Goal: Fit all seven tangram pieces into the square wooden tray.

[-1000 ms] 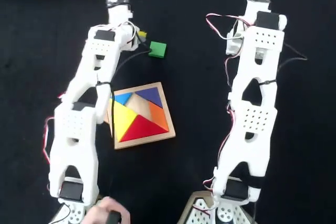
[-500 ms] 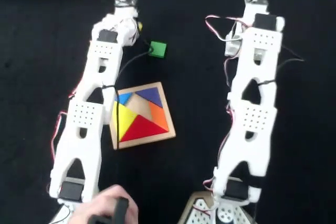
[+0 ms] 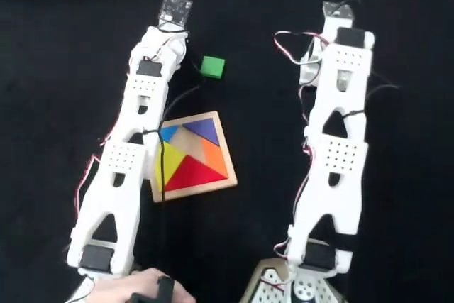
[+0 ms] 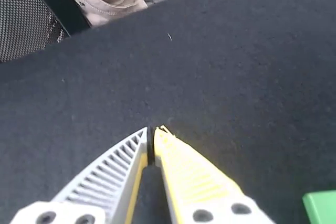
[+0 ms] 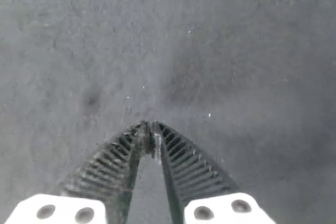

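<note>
Left gripper (image 4: 153,131): shut tip to tip, a white finger pressed against a yellow finger (image 4: 184,174), nothing held; low over the black cloth (image 3: 57,104), beyond the far side of the tray and well apart from it.
Green square piece (image 3: 212,67): flat on the cloth outside the tray, near the tray's far edge and closer to the tray than the left gripper; seen from the left wrist (image 4: 320,207) beside the base of the yellow finger, apart from it.
Right gripper (image 5: 151,128): shut, two dark ribbed fingers meeting at the tips, nothing held; over bare cloth, well to the right of the tray and beyond its far side.
Tray (image 3: 225,179): square, wooden, turned slightly on the cloth; between the two arms, its left edge under the left arm (image 3: 135,129), well apart from the right arm (image 3: 337,154).
Pieces inside the tray: red triangle (image 3: 193,174) along the near edge, yellow triangle (image 3: 170,163) at the left, orange piece (image 3: 215,155) at the right, purple triangle (image 3: 203,130) at the far right, small blue triangle (image 3: 168,133) at the far left.
Bare wood (image 3: 186,142): an uncovered patch in the middle of the tray, between the blue, purple and orange pieces.
</note>
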